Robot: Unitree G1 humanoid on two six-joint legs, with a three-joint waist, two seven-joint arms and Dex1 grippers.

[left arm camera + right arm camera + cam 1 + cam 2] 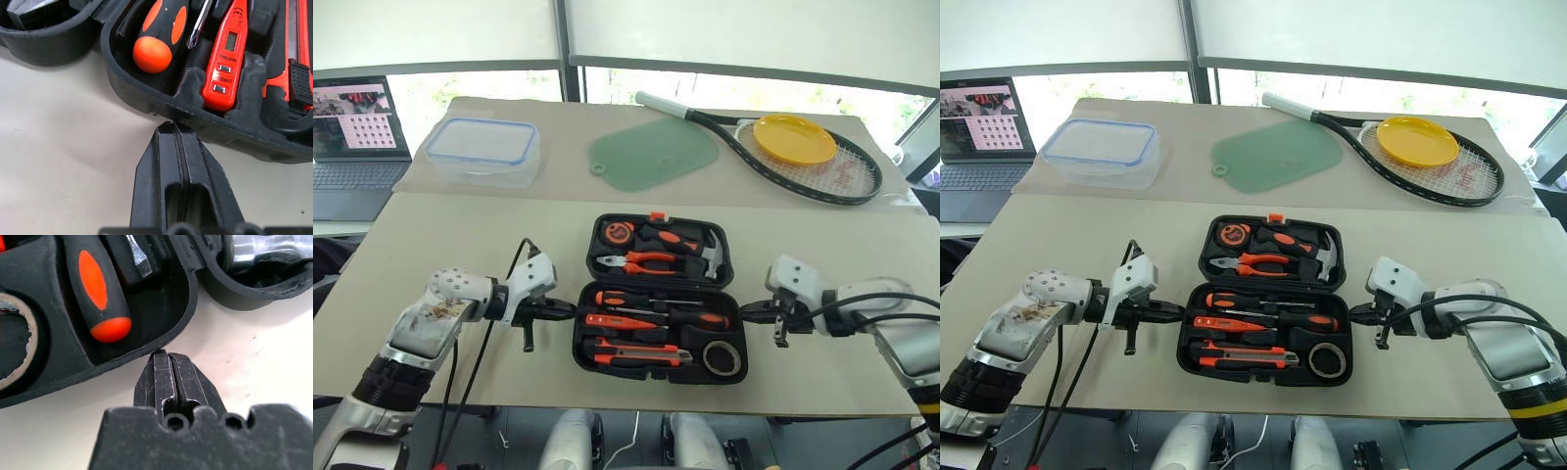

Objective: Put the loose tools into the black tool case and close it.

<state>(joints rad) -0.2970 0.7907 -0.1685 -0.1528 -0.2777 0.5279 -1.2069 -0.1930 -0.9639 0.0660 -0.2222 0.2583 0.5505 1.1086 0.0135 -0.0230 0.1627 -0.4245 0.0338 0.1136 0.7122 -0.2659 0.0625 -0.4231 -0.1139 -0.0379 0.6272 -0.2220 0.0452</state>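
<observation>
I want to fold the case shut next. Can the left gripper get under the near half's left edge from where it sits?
Probably yes. The left gripper, fingers shut, sits on the table right at the left wall of the black tool case, with nothing between them. The wall meets the table, so wedging under it may take a push.

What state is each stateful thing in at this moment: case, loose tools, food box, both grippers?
black tool case: open, lying flat on the table.
utility knife: seated in its slot.
tester screwdriver: in its slot.
two screwdrivers: in their slots.
tape roll: in the case.
clear food box: lid on.
left gripper: shut, at the case's rim.
right gripper: shut, at the case's rim.
</observation>
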